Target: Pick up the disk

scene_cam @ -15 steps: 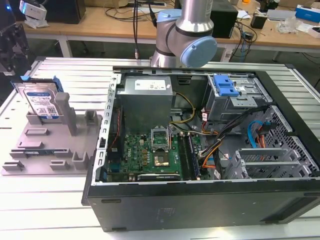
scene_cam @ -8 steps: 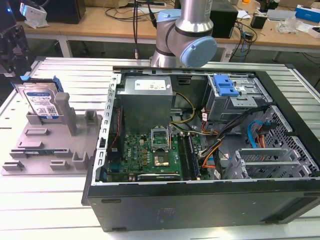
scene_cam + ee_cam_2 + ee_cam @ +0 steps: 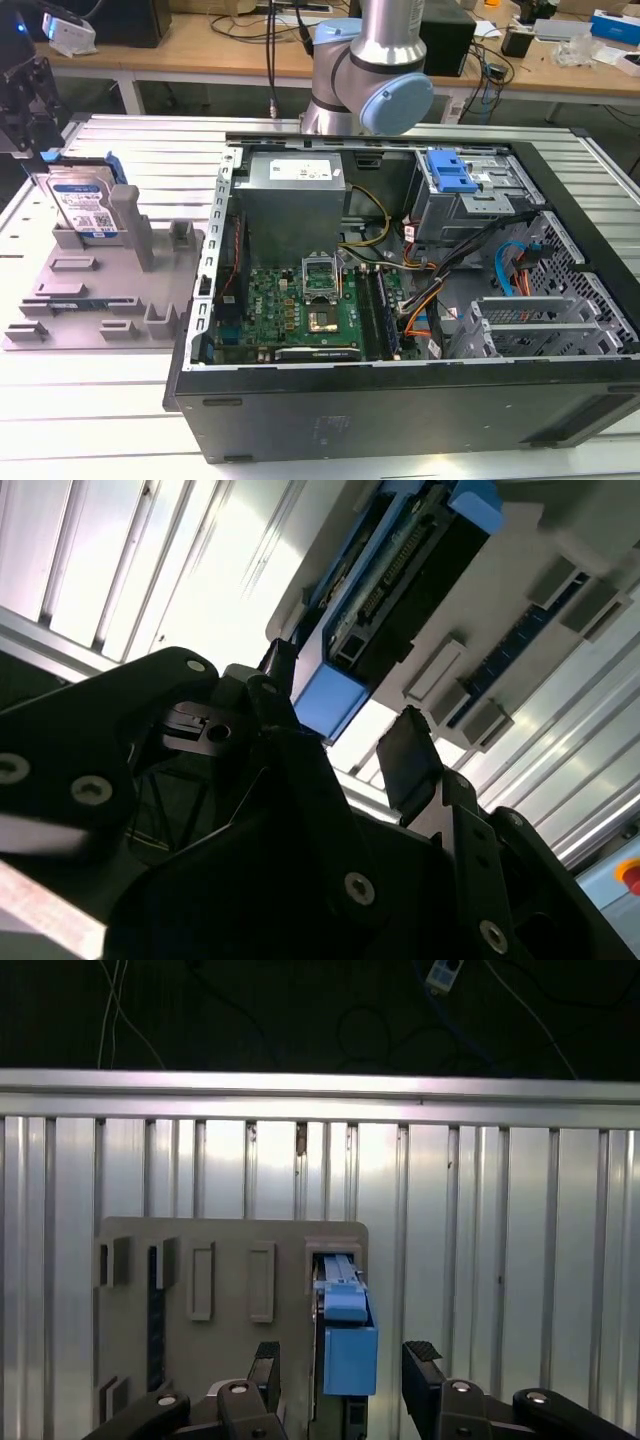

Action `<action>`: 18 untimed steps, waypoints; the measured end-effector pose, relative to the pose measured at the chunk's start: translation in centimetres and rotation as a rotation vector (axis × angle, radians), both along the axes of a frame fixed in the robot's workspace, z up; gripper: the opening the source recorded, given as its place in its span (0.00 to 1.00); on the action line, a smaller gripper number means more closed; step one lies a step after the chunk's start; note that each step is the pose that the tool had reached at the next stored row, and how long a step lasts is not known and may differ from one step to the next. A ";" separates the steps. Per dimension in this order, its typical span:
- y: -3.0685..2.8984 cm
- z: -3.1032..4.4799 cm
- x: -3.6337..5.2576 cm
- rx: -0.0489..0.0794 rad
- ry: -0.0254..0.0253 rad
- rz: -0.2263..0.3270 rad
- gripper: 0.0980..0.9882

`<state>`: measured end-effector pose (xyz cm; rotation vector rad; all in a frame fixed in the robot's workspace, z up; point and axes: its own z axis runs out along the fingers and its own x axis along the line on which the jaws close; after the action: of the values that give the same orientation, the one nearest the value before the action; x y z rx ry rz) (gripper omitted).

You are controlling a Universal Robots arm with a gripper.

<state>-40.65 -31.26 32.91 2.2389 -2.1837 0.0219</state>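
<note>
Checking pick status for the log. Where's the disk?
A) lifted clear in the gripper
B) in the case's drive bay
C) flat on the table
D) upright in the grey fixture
D: the disk stands on edge in the fixture. In the first wrist view, the gripper is open around the disk's end, with a gap showing on each side.

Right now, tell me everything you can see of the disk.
The disk is a flat silver-grey metal drive with a white-and-blue label and a blue plastic rail along its edges. It stands roughly upright on edge between posts of the grey fixture on the exterior view's left. The open gripper straddles its upper end without clamping it.
</note>
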 end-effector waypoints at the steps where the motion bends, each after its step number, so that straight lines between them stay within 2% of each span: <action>1: 0.00 -0.07 0.00 0.000 0.0000 0.000 0.57; 9: 0.00 -1.23 -0.30 0.000 0.0001 0.000 0.57; 18: 0.00 -1.80 -0.33 0.000 0.0000 0.000 0.57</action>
<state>-40.98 -31.26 31.11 2.2389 -2.1836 0.0218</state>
